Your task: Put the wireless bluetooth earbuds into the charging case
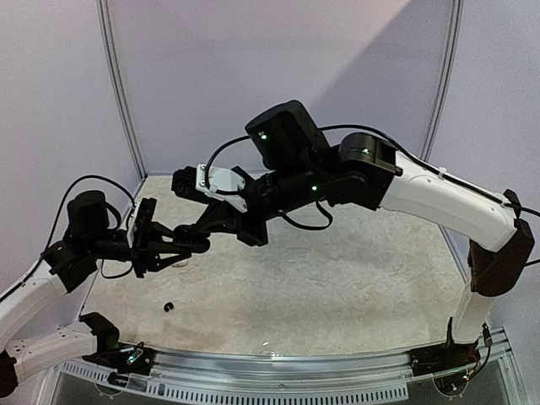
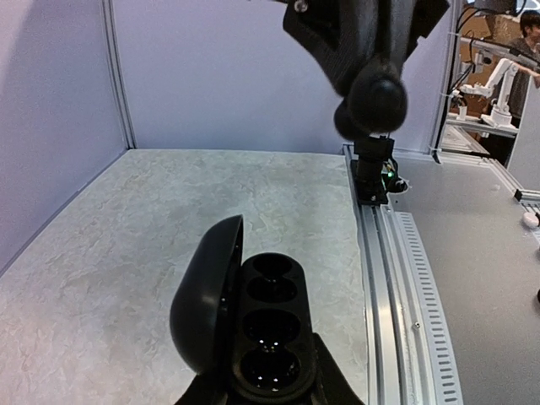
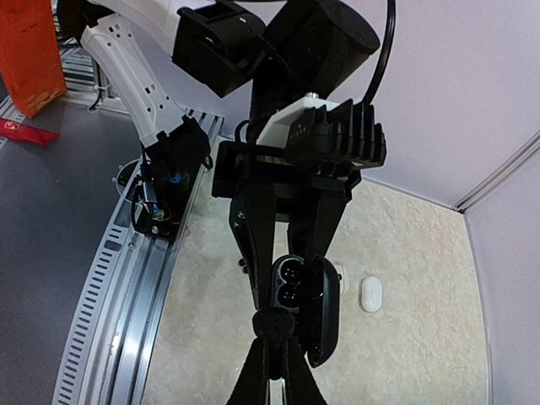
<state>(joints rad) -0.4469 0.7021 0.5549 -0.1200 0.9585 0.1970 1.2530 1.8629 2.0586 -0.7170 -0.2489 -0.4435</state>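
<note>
right gripper point(image 3: 274, 333) pinches black earbud point(image 2: 376, 101) just beside open case point(image 2: 270, 329) in left gripper point(image 1: 187, 247).

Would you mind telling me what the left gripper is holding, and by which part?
The left gripper holds the black charging case by its base, one finger against each long side, with the lid swung open.

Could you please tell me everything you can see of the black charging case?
The black pebble-shaped glossy plastic charging case is open, its domed lid standing up along one side. Its round earbud wells look empty. The left gripper is shut on its lower end, holding it clear of the pale marbled table.
</note>
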